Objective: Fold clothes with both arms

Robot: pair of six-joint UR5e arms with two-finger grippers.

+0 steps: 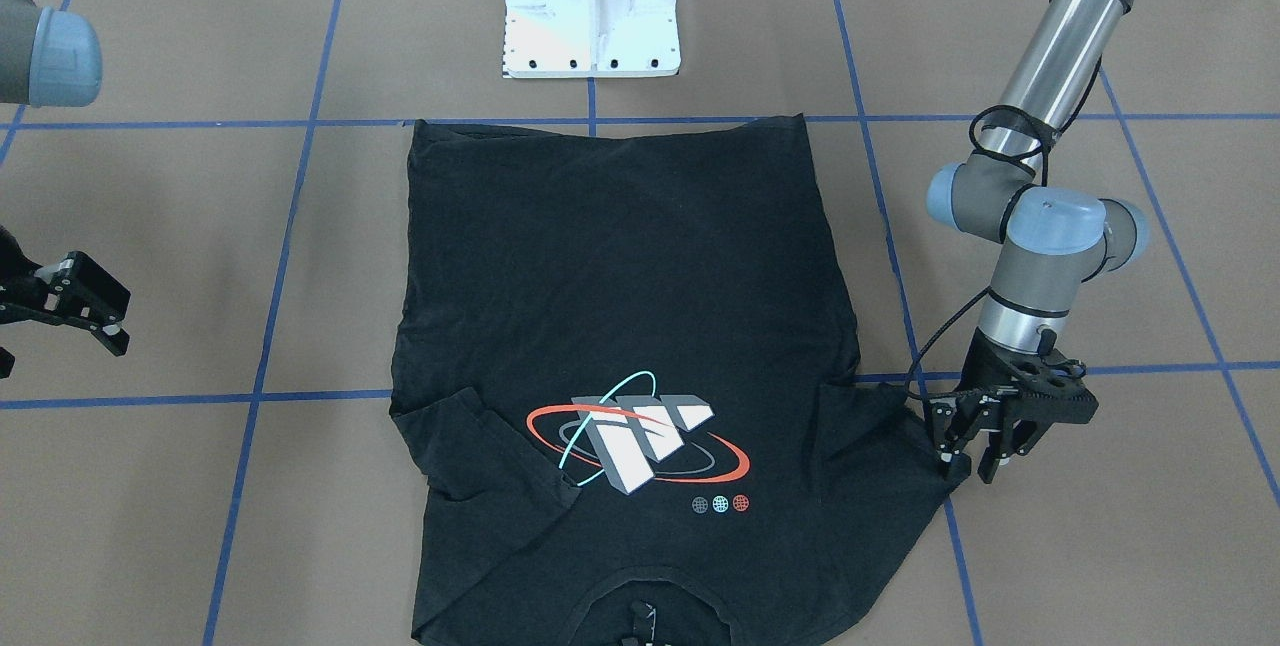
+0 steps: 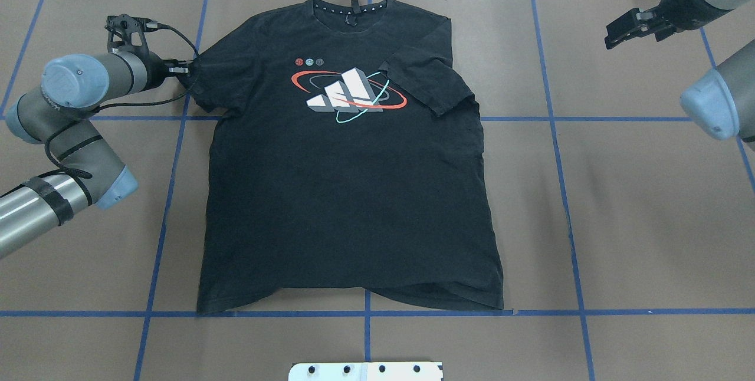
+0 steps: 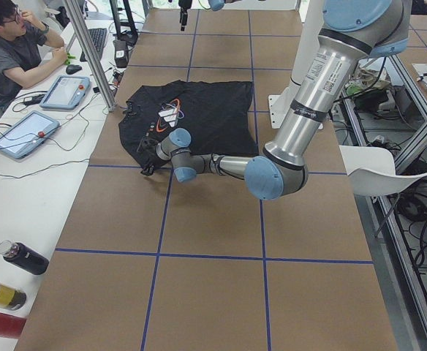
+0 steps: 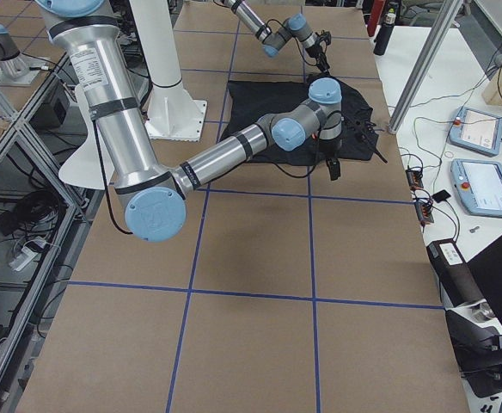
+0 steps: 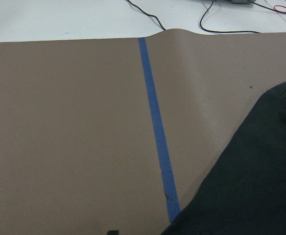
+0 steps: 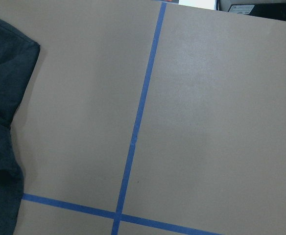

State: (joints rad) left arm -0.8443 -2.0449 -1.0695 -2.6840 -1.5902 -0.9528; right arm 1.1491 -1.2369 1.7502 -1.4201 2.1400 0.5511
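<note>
The black T-shirt (image 2: pixel 348 192) lies flat and front up on the brown table, its collar at the far edge. Its orange and teal ring print (image 2: pixel 348 93) shows. The sleeve (image 2: pixel 427 83) on the robot's right is folded in over the chest. My left gripper (image 1: pixel 970 456) is low at the outer edge of the other sleeve (image 1: pixel 890 426), fingers apart, one finger at the hem; it also shows in the overhead view (image 2: pixel 184 68). My right gripper (image 1: pixel 120 321) is open and empty, above bare table well off the shirt's side. The left wrist view shows only the sleeve's edge (image 5: pixel 250 186).
The white mounting block (image 1: pixel 592 11) stands at the robot's side of the shirt. Blue tape lines (image 2: pixel 365 313) grid the brown table. An operator (image 3: pixel 16 44) sits at a side desk with tablets (image 3: pixel 66 91); bottles (image 3: pixel 23 257) lie there.
</note>
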